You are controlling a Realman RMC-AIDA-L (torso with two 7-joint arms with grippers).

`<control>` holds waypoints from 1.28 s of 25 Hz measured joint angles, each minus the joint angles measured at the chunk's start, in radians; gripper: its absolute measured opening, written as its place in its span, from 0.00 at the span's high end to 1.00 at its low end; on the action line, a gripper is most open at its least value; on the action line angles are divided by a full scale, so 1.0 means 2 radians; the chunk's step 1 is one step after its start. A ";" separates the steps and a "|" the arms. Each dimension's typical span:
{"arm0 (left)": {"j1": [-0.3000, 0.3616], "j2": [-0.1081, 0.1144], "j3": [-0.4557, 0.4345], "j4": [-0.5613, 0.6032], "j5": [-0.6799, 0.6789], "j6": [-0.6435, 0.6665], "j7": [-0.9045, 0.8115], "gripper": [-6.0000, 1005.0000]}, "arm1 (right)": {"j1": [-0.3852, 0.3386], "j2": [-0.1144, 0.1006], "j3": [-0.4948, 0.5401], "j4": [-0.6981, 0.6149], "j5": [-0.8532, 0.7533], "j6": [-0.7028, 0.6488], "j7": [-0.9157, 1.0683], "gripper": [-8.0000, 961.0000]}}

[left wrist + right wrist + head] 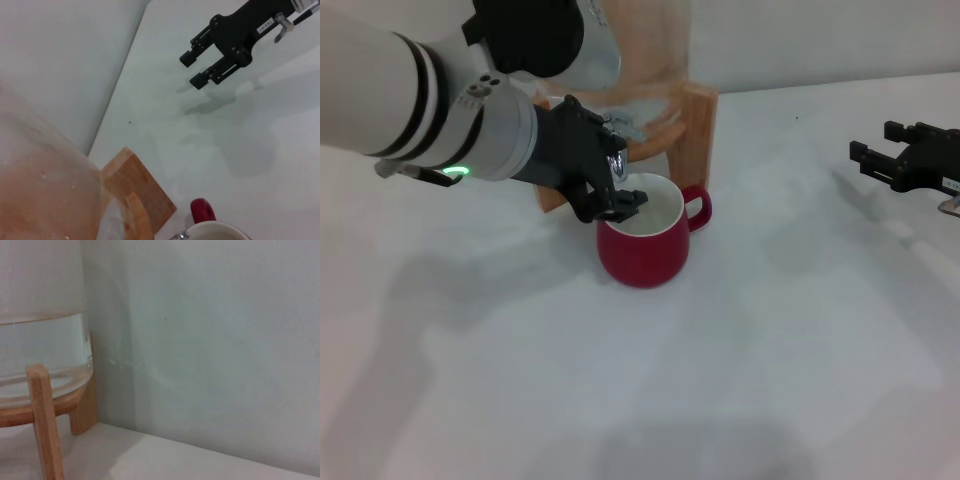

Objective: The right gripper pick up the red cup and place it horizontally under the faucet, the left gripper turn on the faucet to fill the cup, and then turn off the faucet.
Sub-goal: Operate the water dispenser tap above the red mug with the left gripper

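— Where is the cup (pixel 644 244)?

— It sits upright on the table (pixel 770 350), right in front of the wooden stand (pixel 698 128), under the faucet (pixel 617 160). Its handle points toward the robot's right side.

— So which step is this?

— I think the faucet step. The left gripper (pixel 611 196) is at the faucet, just above the cup's rim. Its fingers curl close around the shiny tap, but I cannot tell if they really squeeze the lever.

— Is water coming out?

— I can't see any stream. The inside of the cup looks white — whether water is in it, I cannot tell.

— And the other arm?

— The right gripper (pixel 869 160) waits well apart, over at the right edge. Its fingers are spread and hold nothing.

— What comes next?

— Probably a small, careful turn of the lever — without bumping the cup.
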 joint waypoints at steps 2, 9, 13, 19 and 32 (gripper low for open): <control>-0.001 0.000 0.000 -0.003 0.000 0.001 0.001 0.42 | 0.000 0.000 0.000 0.000 0.000 0.000 0.000 0.38; -0.004 0.000 0.003 -0.008 0.001 0.009 0.002 0.43 | 0.000 0.000 0.001 0.000 0.000 -0.001 0.001 0.38; -0.004 0.000 0.004 -0.008 0.002 0.020 0.002 0.43 | 0.000 0.001 0.000 0.000 0.000 -0.001 0.001 0.38; -0.006 0.000 0.005 -0.019 0.003 0.029 0.003 0.43 | 0.000 0.000 0.001 0.000 0.000 -0.001 0.001 0.38; -0.012 0.000 0.009 -0.035 0.000 0.047 0.005 0.43 | 0.000 0.000 0.002 0.000 0.000 -0.001 0.001 0.38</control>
